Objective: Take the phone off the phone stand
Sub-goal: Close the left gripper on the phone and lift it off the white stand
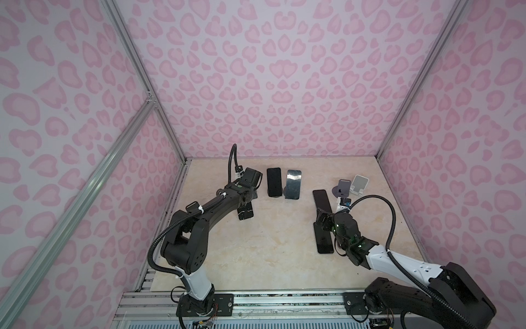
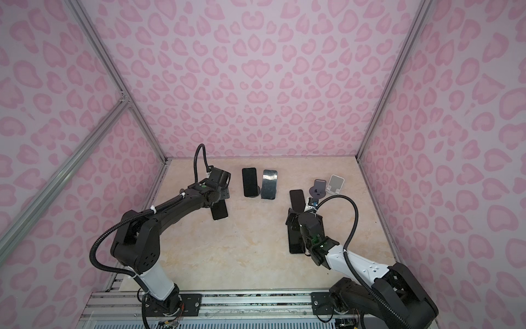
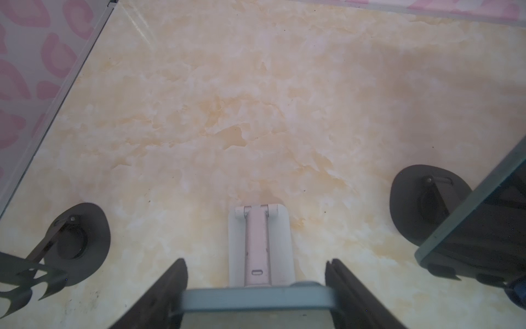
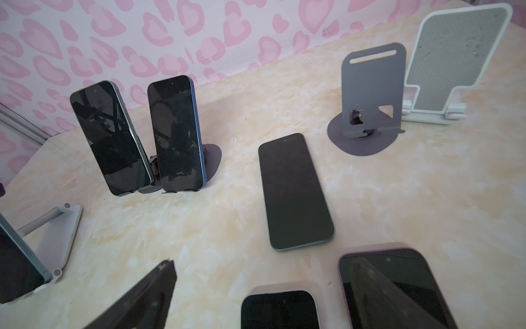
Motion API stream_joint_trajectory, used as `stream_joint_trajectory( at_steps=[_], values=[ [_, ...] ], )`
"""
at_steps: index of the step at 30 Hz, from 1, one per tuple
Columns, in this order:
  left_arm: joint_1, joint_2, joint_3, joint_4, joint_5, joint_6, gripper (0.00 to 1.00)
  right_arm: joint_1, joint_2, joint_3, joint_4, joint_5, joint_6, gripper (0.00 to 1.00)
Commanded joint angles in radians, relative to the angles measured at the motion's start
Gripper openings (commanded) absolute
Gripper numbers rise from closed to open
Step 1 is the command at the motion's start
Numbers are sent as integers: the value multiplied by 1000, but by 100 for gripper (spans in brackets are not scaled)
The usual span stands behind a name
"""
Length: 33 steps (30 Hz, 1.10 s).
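The left fingers (image 3: 170, 287) sit against both long edges of the dark, grey-blue-rimmed phone (image 3: 256, 299), apparently grasping it near the top so it can lift clear of the white folding stand (image 3: 257, 242) it leans on, at the left of the cream marbled bench (image 3: 256, 114). The right fingers (image 4: 142, 299) hang spread and empty, well apart.

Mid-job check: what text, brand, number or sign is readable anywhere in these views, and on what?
Readable text: none in any view.
flat phone and two propped phones: dark screens, no writing.
grey stand and white stand: blank.
small white item with a blue patch, near the stands in a top view: too small to read.
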Motion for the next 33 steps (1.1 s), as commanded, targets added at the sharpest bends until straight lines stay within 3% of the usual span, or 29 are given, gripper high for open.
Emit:
stream_joint_trajectory(
  at_steps=[1, 10, 23, 33],
  values=[
    [2, 10, -2, 26, -4, 15, 79, 0, 5, 7, 5, 15, -5, 98],
    [8, 18, -14, 39, 12, 27, 85, 0, 6, 6, 5, 14, -5, 98],
    [14, 9, -35, 69, 33, 47, 69, 1, 4, 6, 3, 16, -5, 98],
    [14, -78, -61, 60, 45, 76, 59, 0, 9, 8, 4, 16, -7, 98]
  ],
)
